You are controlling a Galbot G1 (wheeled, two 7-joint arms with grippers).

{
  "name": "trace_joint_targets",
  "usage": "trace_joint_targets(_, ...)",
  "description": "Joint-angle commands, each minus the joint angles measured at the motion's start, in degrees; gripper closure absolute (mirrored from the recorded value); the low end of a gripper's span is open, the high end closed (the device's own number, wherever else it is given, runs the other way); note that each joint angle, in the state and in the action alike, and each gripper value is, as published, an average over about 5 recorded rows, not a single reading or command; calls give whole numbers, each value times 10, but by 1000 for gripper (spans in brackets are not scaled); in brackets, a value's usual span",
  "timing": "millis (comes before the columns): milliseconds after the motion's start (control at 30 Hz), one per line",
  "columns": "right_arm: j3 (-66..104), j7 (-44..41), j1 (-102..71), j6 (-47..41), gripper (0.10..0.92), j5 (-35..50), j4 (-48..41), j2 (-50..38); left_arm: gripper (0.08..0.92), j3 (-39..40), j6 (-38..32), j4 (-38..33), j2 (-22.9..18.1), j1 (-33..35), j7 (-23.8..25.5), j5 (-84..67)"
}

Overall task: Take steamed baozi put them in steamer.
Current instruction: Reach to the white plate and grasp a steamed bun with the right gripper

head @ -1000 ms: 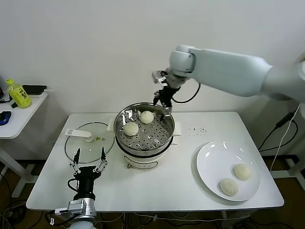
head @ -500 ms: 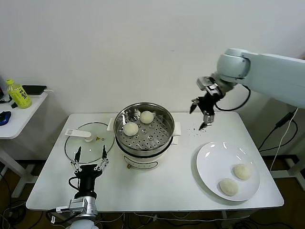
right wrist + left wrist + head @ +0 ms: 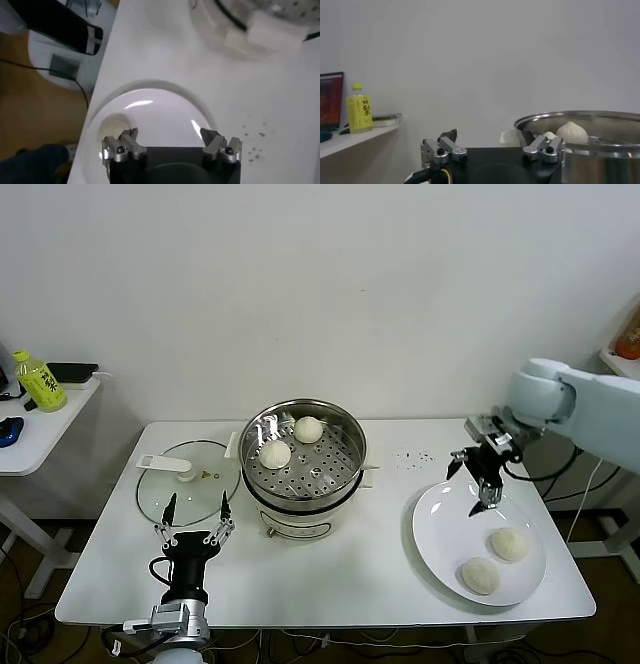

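Glass lid [image 3: 188, 481] at the steamer's [image 3: 304, 456] nine o'clock; two smooth cream baozi [image 3: 276, 454] inside, two on the plate [image 3: 440, 536]; right gripper [image 3: 478, 479] wide, empty; left gripper [image 3: 195, 518] wide

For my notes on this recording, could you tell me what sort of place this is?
Probably a robot test room staged as a kitchen: a white table against a bare wall, a steamer, a white plate and cables on the floor.

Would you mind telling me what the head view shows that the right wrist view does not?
Only the head view: two baozi in the steamer, two baozi on the plate, the glass lid, the left gripper raised above the table, and the yellow bottle. Only the right wrist view: a close look down at the plate's rim. Both: the white plate, the table, the open right gripper.
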Motion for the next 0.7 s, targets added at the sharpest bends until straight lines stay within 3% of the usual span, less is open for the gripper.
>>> trace_joint_targets(33, 67, -3, -142, 3, 203, -80, 24, -78, 177, 4, -2, 2, 0, 2, 0, 4)
trace_joint_targets(700, 137, 9, -261, 4, 203, -123, 15, -81, 177, 6, -3, 10, 0, 3, -3, 6)
